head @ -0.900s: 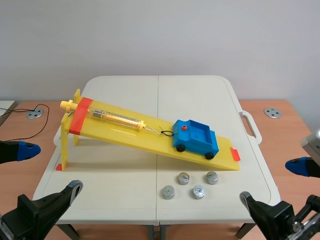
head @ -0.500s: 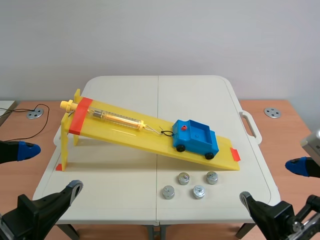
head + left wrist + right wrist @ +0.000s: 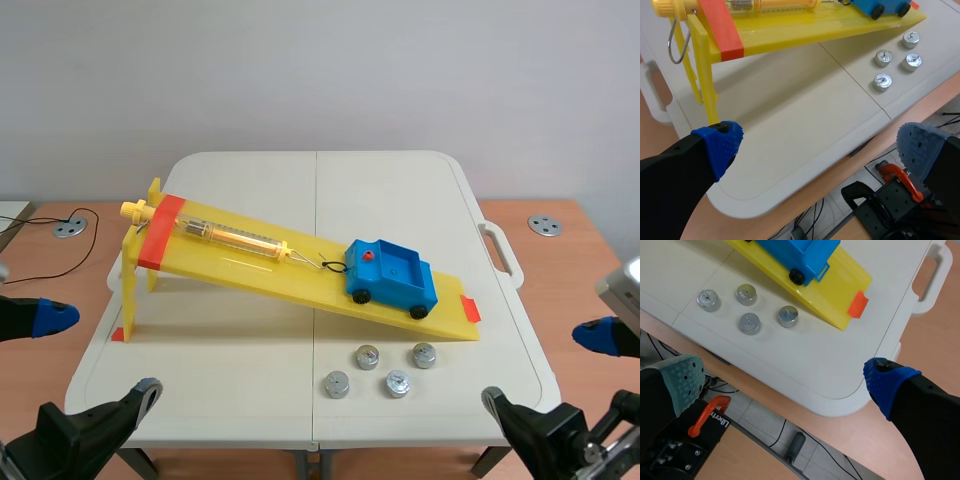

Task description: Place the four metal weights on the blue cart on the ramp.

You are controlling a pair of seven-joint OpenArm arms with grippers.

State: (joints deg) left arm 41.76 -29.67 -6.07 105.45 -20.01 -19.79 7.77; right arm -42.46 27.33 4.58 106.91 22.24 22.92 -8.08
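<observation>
Your right end effector (image 3: 785, 382) hung with its fingers spread wide and nothing between them, off the worktop (image 3: 400, 190) edge on the side of the ramp's (image 3: 250, 255) low end. Your left end effector (image 3: 821, 147) was likewise spread and empty, out beyond the ramp's raised end. Neither touched anything.

All four metal weights (image 3: 397, 383) sat on the worktop just in front of the ramp's low end, close together but not touching. The blue cart (image 3: 390, 275) stood on the ramp near its low end, hooked by a short cord to the spring tube (image 3: 235, 237) lying further up the ramp. Its tray looked empty.

So you were, I judge, at the very start: the reach for the first weight. The right arm seemed better placed. Your next move called for bringing open fingers down around one outer weight without nudging its neighbours, closing firmly on that small round body, then lifting it up to the cart's tray gently enough not to shove the cart along the ramp.
</observation>
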